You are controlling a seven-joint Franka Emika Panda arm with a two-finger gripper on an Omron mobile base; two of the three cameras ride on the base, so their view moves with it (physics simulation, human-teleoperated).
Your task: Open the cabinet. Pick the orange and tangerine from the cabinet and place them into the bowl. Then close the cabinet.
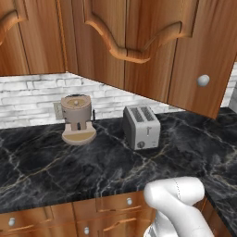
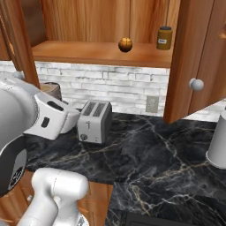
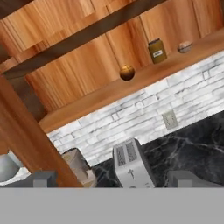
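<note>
The cabinet (image 2: 101,52) stands open, both doors swung out; the right door (image 2: 190,57) has a round silver knob. One orange-coloured round fruit (image 2: 125,44) (image 3: 127,72) sits on the shelf, and I cannot tell whether it is the orange or the tangerine; the other one is out of view. The bowl is also out of view. My gripper (image 3: 113,181) is open and empty, fingertips (image 3: 41,178) wide apart. It is low over the counter near the left door (image 3: 26,127), pointing up at the shelf, well short of the fruit.
A yellow jar (image 2: 164,37) and a small pale round thing (image 3: 185,47) share the shelf to the right of the fruit. On the black marble counter (image 2: 150,150) stand a toaster (image 2: 94,121), a beige coffee machine (image 1: 77,119) and a white cylinder (image 2: 218,141).
</note>
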